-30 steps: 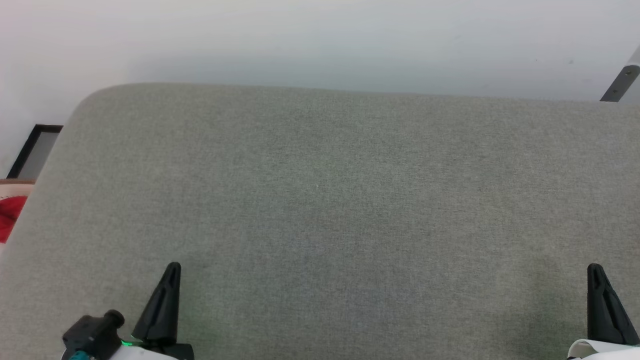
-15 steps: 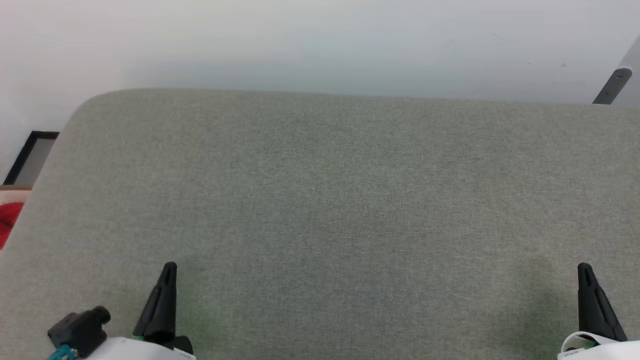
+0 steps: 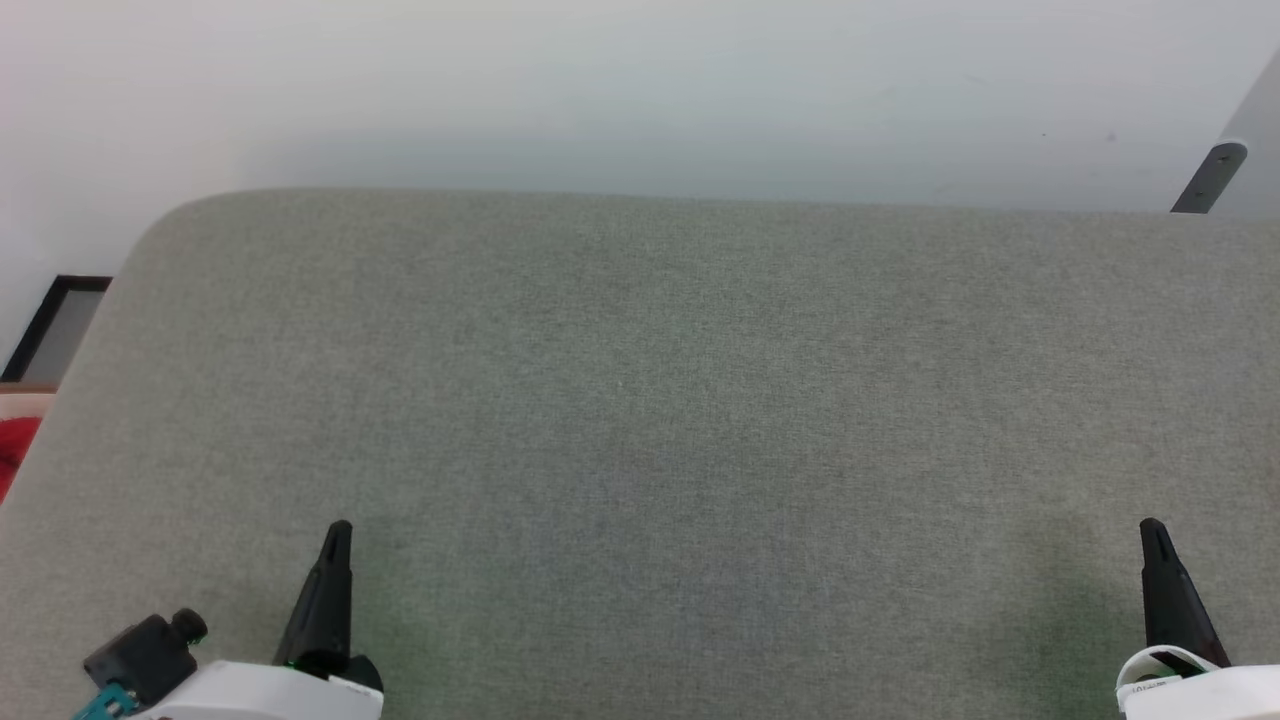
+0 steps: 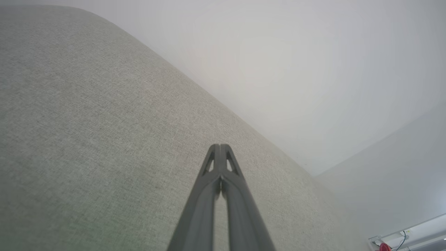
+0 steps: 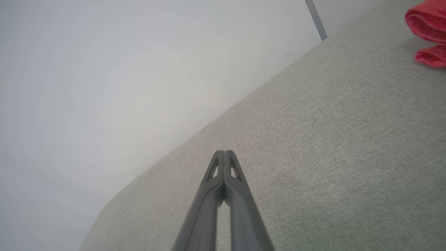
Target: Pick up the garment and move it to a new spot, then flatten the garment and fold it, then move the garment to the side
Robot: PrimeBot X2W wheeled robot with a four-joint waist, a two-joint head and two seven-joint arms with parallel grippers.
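On the left end effector [image 3: 338, 535], two long dark grey tapered fingers [image 4: 205, 202], a triangular slot near each tip. Green light [image 3: 285, 662] at its base, smooth white wrist shell [image 3: 270, 695] below, and a black knobbed block [image 3: 150, 655] with teal plug [image 3: 105, 703] just left. The right end effector [image 3: 1153, 535] matches, white-shelled too.

Speckled pale grey-green weave across the cushion [image 3: 640, 400]. Plain whitish grey on the wall [image 3: 600, 90]. Matte black on left gripper [image 3: 338, 530] and right gripper [image 3: 1152, 528], white on the wrist shells [image 3: 270, 692]. Bright plain red on the garment [image 5: 427, 21]; teal on a plug [image 3: 100, 703] by the left wrist.
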